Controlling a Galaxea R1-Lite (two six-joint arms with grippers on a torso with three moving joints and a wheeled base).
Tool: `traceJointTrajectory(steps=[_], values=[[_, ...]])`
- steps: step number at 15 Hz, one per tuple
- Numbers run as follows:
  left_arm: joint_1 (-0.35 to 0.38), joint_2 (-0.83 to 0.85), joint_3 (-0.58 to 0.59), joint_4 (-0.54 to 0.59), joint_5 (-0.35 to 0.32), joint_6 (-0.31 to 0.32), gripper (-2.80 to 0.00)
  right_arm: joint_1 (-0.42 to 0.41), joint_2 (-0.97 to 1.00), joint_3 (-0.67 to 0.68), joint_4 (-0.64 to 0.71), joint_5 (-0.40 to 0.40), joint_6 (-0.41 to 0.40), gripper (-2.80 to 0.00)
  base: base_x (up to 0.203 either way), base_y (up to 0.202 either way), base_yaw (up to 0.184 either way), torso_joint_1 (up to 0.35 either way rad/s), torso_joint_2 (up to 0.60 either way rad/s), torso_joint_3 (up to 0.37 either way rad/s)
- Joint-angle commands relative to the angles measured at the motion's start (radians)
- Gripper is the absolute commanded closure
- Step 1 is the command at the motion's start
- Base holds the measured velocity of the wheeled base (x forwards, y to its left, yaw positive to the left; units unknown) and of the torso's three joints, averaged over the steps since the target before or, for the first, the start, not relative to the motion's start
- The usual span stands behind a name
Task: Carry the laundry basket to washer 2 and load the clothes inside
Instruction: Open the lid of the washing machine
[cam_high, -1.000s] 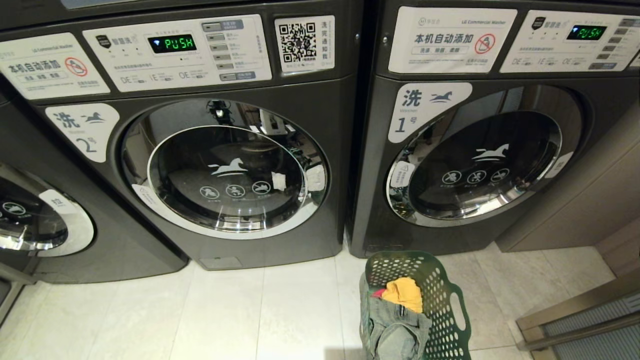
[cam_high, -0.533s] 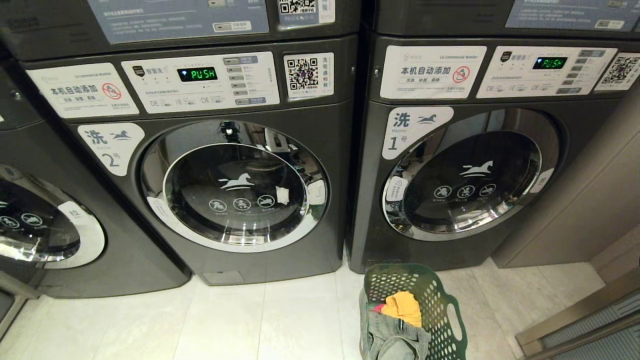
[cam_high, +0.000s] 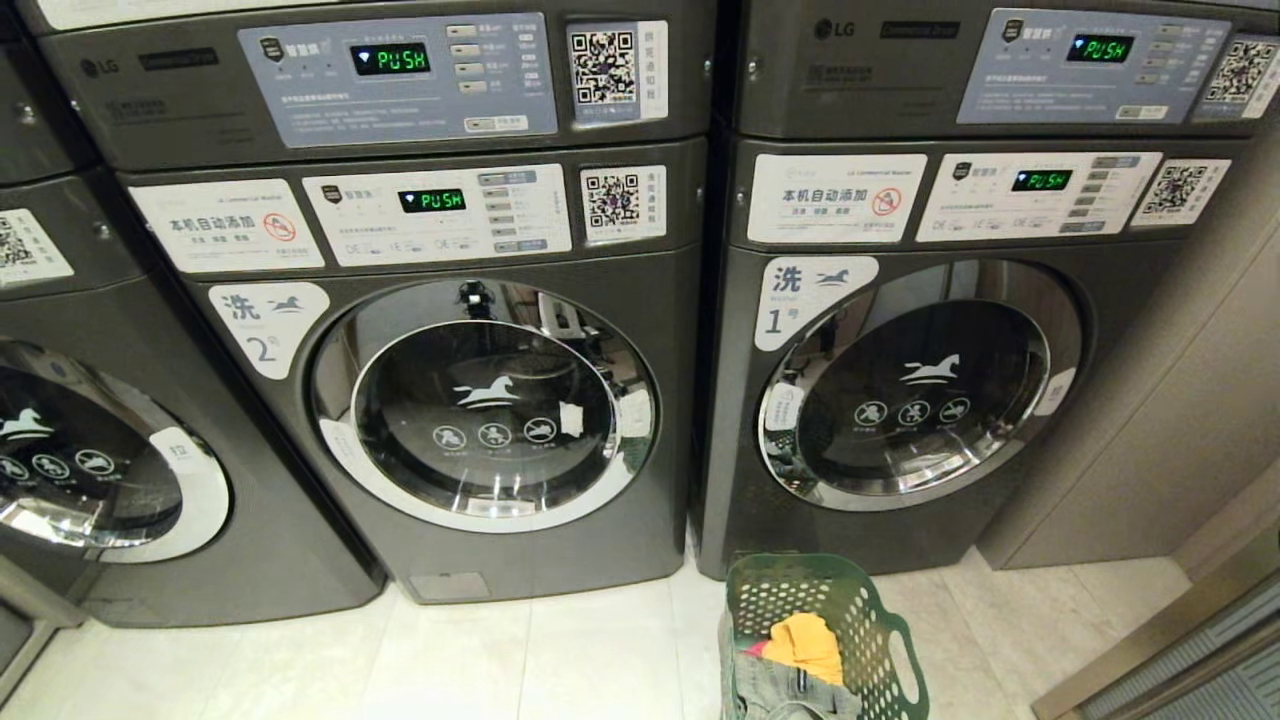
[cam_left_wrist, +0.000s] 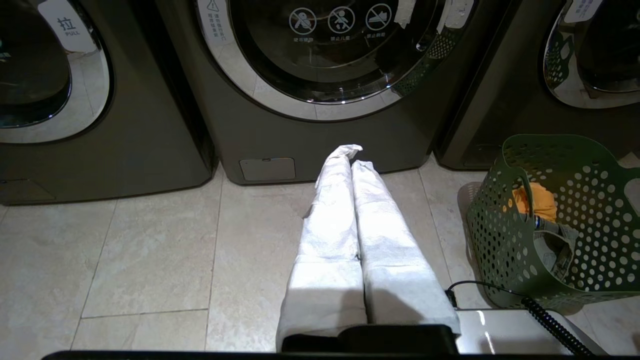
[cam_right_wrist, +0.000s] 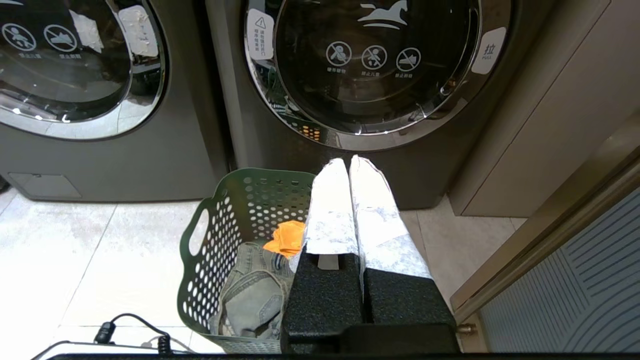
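The dark green laundry basket (cam_high: 850, 620) stands on the tiled floor in front of washer 1 (cam_high: 910, 390), with the clothes (cam_high: 805, 645) inside: grey jeans, a yellow-orange cloth and a bit of red. Washer 2 (cam_high: 480, 400) is to the basket's left, its round door closed. Neither arm shows in the head view. My left gripper (cam_left_wrist: 351, 155) is shut and empty, pointing at the foot of washer 2, the laundry basket (cam_left_wrist: 555, 220) off to its side. My right gripper (cam_right_wrist: 348, 162) is shut and empty, hanging over the laundry basket (cam_right_wrist: 235, 240) beside the clothes (cam_right_wrist: 260, 285).
A third washer (cam_high: 90, 470) stands at the far left. A beige cabinet side (cam_high: 1180, 400) and a metal door frame (cam_high: 1170, 640) close off the right. More machines are stacked above (cam_high: 400, 80). Pale floor tiles (cam_high: 500, 660) lie before washer 2.
The head view has tilted upward: the washers and the basket sit lower in the picture and the upper row of machines has come into view. Nothing itself has moved.
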Motion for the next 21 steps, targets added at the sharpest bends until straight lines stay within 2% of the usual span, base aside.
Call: traceJointTrajectory(steps=[1,21], values=[[-0.001,0.002,0.0,0.002,-0.001,-0.004,0.0,0.0,0.002,0.0,0.0,-0.006,0.008,0.0,0.0,0.0,0.0,0.002,0.0,0.059],[-0.001,0.002,0.0,0.001,0.009,-0.022,0.0,0.0,0.002,0.0,-0.001,-0.003,0.008,0.0,0.0,0.0,0.0,0.0,0.0,0.003]])
